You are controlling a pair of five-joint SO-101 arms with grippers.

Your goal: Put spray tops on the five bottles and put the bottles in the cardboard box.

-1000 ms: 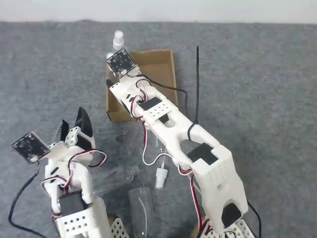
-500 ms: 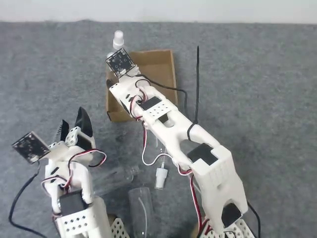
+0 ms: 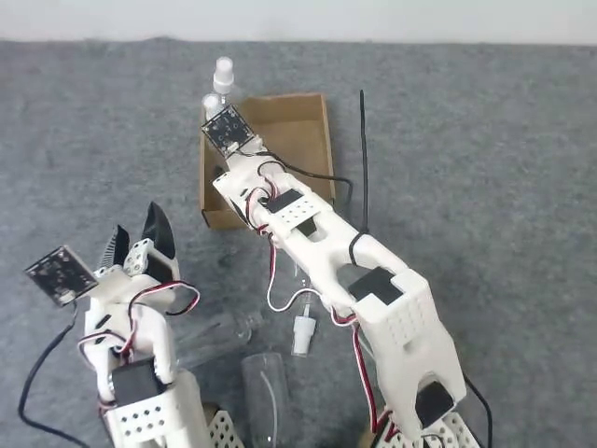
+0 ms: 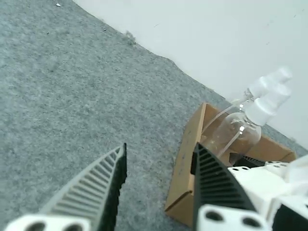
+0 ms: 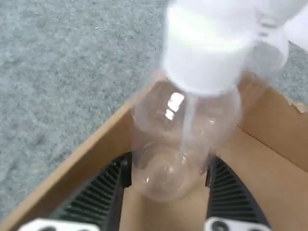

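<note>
The open cardboard box (image 3: 298,121) lies at the far middle of the table. Two clear bottles with white spray tops stand at its far left corner, one top (image 3: 224,70) behind the other (image 3: 213,101). My right gripper (image 3: 219,149) is stretched over that corner. Its wrist view has the fingers (image 5: 115,192) opening on both sides of a capped bottle (image 5: 168,144) standing inside the box wall (image 5: 269,139). My left gripper (image 3: 135,238) stands open and empty near the front left, aimed toward the box (image 4: 185,159) and the bottles (image 4: 236,132).
Between the two arm bases lie an uncapped clear bottle (image 3: 219,331), a second clear bottle (image 3: 264,392) and a loose white spray top (image 3: 304,332). A black cable (image 3: 364,159) rises beside the box. Grey carpet stretches to both sides.
My right arm's wrist has drawn slightly back toward its base, uncovering more of the nearer spray top. The left arm has stayed still.
</note>
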